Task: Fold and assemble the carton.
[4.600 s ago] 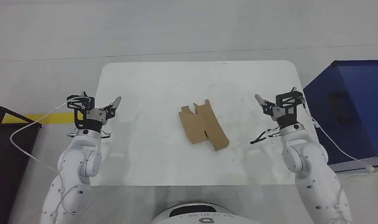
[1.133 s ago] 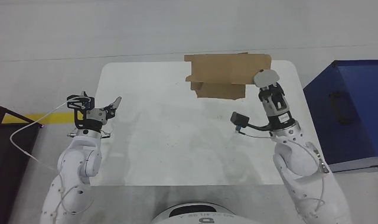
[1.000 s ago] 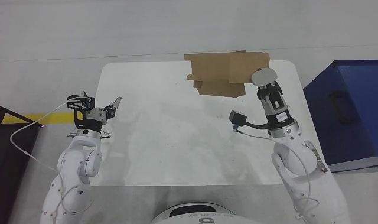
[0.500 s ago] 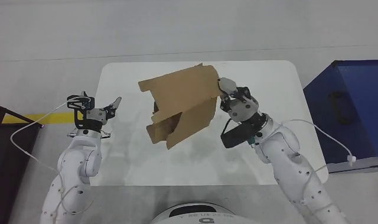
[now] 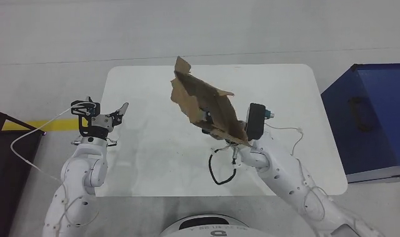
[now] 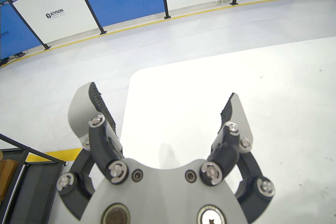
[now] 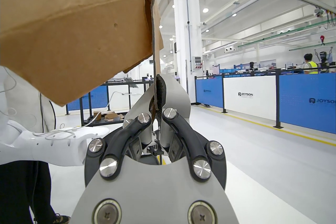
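Opening step, I judge: right hand (image 7: pixel 157 93) clamped on an edge of the part-opened carton (image 5: pixel 207 104), tilted above mid worktop (image 5: pixel 156 162); left hand (image 6: pixel 162 101) wide open, empty, at the worktop's left edge, likely needed next to brace the opposite panel.

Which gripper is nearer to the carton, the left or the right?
Right. The right gripper is shut on an edge of the carton; the left gripper is open over the table, far from it.

White table (image 5: pixel 156 165), blue bin (image 5: pixel 369 118)
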Action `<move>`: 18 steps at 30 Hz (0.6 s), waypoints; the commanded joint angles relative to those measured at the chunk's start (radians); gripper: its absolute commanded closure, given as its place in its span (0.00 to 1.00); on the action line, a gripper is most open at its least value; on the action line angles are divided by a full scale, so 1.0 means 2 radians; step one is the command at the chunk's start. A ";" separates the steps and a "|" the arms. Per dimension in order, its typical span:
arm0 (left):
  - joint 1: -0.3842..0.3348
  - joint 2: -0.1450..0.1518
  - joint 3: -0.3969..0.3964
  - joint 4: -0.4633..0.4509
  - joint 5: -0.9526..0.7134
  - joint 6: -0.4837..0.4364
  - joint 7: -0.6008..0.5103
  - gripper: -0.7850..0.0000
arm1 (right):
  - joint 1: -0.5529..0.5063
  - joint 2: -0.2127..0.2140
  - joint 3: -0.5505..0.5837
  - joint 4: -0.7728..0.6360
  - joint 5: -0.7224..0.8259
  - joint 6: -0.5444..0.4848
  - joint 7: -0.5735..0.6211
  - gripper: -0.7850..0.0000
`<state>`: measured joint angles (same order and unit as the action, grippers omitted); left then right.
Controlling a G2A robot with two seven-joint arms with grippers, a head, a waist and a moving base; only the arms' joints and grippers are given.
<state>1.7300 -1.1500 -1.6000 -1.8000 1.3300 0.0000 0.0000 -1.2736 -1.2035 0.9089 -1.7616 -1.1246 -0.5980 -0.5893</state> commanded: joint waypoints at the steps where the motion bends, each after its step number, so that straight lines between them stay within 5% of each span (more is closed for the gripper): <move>1: 0.000 0.000 0.000 0.000 0.000 0.000 0.000 0.00 | 0.001 0.000 0.001 -0.001 -0.004 0.002 0.000 1.00; 9: 0.000 0.000 0.000 0.000 0.000 0.000 0.000 0.00 | 0.001 0.000 0.001 -0.001 -0.004 0.002 0.000 1.00; 14: 0.000 0.000 0.000 0.000 0.000 0.000 0.000 0.00 | 0.026 -0.006 -0.035 0.082 0.228 -0.179 0.024 1.00; 18: 0.000 0.000 0.000 0.000 0.000 0.000 0.000 0.00 | 0.091 -0.011 -0.096 0.145 0.417 -0.207 0.131 1.00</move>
<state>1.7300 -1.1500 -1.6000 -1.8000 1.3300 0.0000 0.0000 -1.1345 -1.2255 0.7556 -1.5037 -0.5138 -1.0131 -0.4077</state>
